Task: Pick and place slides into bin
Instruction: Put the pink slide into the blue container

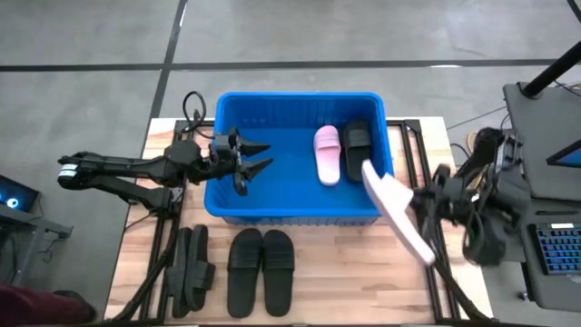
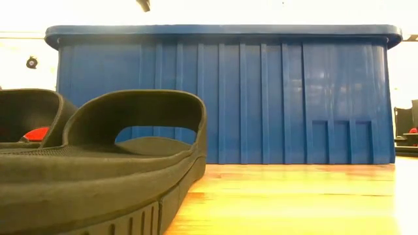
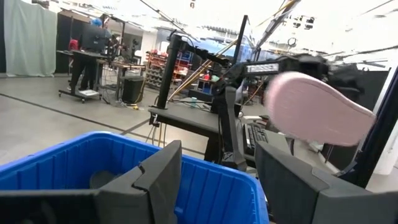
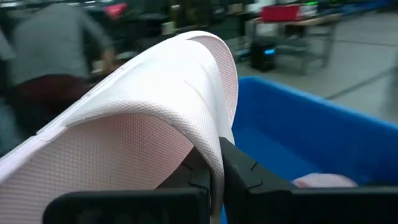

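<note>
With one pink slide and one black slide already in the bin, I hold the second pink slide pinched in the right gripper beside its right rim, left gripper half-open over the bin, four black slides left on the table.

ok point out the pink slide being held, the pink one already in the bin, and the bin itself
held pink slide (image 1: 398, 213), high view, middle of its sole
pink slide in the bin (image 1: 327, 154), high view, its strap
bin (image 1: 290, 211), high view, near rim
</note>
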